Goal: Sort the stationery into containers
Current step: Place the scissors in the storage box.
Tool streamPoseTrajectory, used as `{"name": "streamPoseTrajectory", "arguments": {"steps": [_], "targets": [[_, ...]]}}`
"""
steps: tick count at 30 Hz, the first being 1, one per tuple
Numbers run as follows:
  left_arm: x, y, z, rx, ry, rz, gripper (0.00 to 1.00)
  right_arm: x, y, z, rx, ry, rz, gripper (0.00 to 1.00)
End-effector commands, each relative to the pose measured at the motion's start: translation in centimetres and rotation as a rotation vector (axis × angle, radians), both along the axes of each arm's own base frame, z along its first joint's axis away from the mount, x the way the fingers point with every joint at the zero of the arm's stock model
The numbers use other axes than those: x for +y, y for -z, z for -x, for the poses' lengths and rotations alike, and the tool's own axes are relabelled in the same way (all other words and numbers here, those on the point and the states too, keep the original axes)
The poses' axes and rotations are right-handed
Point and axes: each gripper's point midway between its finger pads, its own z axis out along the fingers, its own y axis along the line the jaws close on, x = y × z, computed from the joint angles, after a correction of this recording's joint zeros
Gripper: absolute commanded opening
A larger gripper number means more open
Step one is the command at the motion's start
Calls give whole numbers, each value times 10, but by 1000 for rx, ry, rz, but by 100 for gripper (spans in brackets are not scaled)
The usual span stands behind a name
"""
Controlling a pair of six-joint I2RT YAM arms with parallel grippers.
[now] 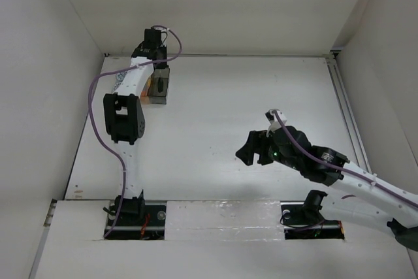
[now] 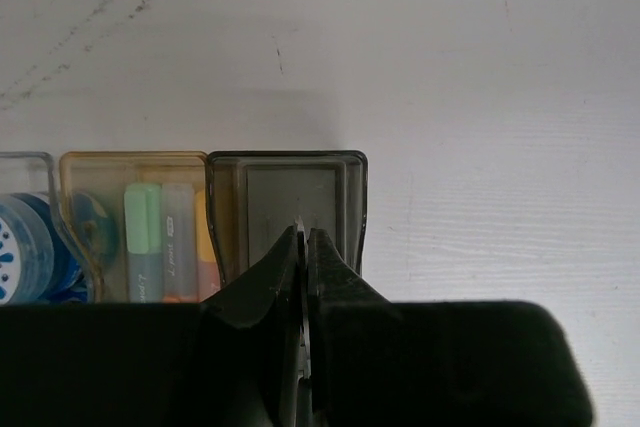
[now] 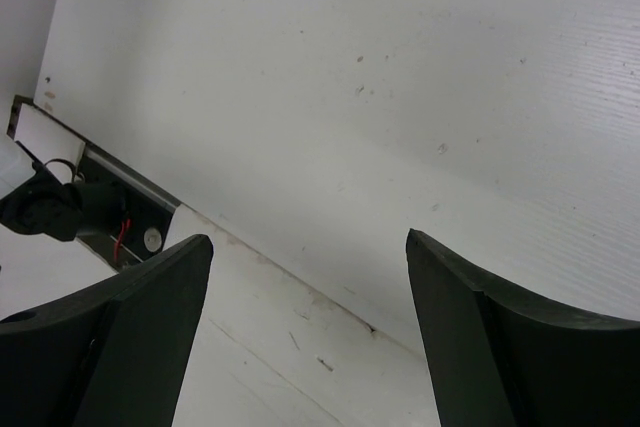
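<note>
The containers point(image 1: 159, 89) stand in a row at the table's far left, under my left arm. In the left wrist view the clear bin point(image 2: 25, 159) holds a blue-and-white roll point(image 2: 25, 247). The amber bin point(image 2: 130, 158) holds green point(image 2: 142, 237), grey-white point(image 2: 177, 237) and orange point(image 2: 205, 247) markers, with a blue shape point(image 2: 92, 222) beside them. My left gripper point(image 2: 303, 230) hangs over the dark grey bin point(image 2: 290, 161), shut on a thin pale blade, seemingly the scissors point(image 2: 298, 219); the handles are hidden. My right gripper point(image 3: 310, 247) is open and holds nothing, well above bare table, right of centre.
White walls close in the table on the left, back and right. A metal rail point(image 1: 346, 109) runs along the right edge. The left arm's base point(image 3: 60, 207) and the raised mounting strip point(image 1: 222, 217) lie at the near edge.
</note>
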Motion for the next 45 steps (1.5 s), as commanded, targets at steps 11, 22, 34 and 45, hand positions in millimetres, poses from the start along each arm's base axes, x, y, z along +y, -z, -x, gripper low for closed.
{"name": "streamPoseTrajectory", "arguments": {"steps": [11, 22, 34, 45], "targets": [[25, -9, 2, -50, -103, 59, 0, 17, -27, -2, -47, -44, -74, 84], [15, -7, 3, -44, -121, 138, 0, 17, -30, 0, -37, -43, -95, 83], [15, -16, 8, -30, -163, 167, 4, 19, -33, 5, -31, -64, -123, 83], [11, -41, 13, -57, -149, 194, 29, 17, -34, 8, -33, -72, -133, 83]]}}
